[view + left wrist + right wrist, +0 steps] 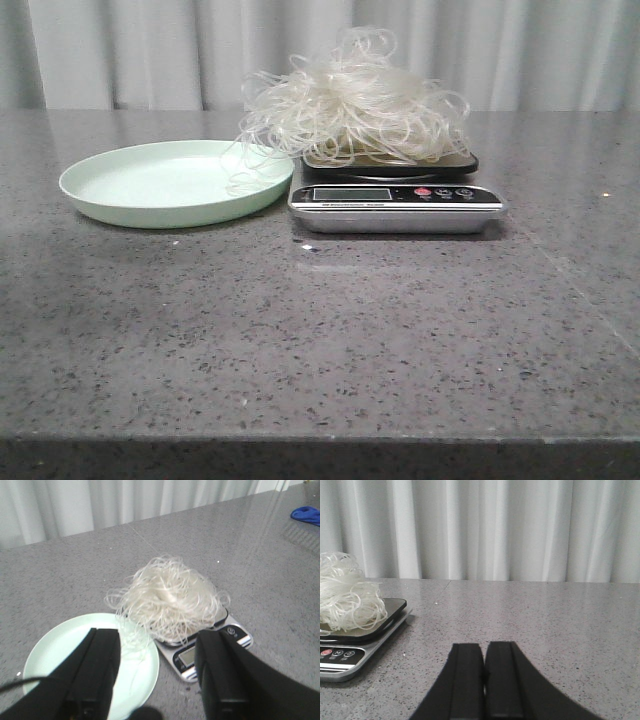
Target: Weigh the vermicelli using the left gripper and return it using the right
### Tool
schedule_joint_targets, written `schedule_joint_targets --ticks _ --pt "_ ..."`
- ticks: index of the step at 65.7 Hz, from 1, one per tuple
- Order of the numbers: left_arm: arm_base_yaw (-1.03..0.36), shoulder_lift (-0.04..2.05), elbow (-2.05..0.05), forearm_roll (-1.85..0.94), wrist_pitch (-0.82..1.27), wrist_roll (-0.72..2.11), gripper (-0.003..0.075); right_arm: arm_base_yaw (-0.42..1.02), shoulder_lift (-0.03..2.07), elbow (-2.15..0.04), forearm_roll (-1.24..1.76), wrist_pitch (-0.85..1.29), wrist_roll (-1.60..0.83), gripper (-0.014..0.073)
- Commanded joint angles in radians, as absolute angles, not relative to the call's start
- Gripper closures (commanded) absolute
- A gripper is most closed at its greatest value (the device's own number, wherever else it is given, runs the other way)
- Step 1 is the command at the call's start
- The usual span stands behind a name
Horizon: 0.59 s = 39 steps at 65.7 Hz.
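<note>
Now, vermicelli [352, 100]: lay heaped on the scale [395, 207], strands trailing over the plate [110, 195].
Scale writing: too small to read.
Left pincer [157, 672]: spread wide, empty.
Right pincer [484, 680]: closed, empty, above worktop [320, 340].

Soft, even light is falling from above, leaving only a faint shadow beneath the scale [395, 208] and a pale sheen glaring off the table [270, 545]. The front view is staying sharp. In the wrist views the near pincer fingers [100, 675] are blurring into dark shapes.
</note>
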<state>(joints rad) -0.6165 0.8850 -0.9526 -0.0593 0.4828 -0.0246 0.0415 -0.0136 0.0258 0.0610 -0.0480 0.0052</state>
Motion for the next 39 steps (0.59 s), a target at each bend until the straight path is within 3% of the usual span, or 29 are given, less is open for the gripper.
schedule_joint_targets --ticks 1,29,39 --pt "-0.617 0.755 -0.887 -0.051 0.371 -0.026 0.0323 0.036 -0.027 0.02 0.057 -0.13 0.0 0.0436" --pt "-0.617 0.303 -0.525 -0.014 0.343 -0.023 0.0327 0.036 -0.027 0.02 0.057 -0.13 0.0 0.0436" --pt "-0.617 0.205 -0.435 -0.012 0.349 -0.023 0.0459 0.036 -0.026 0.02 0.057 -0.13 0.0 0.0436"
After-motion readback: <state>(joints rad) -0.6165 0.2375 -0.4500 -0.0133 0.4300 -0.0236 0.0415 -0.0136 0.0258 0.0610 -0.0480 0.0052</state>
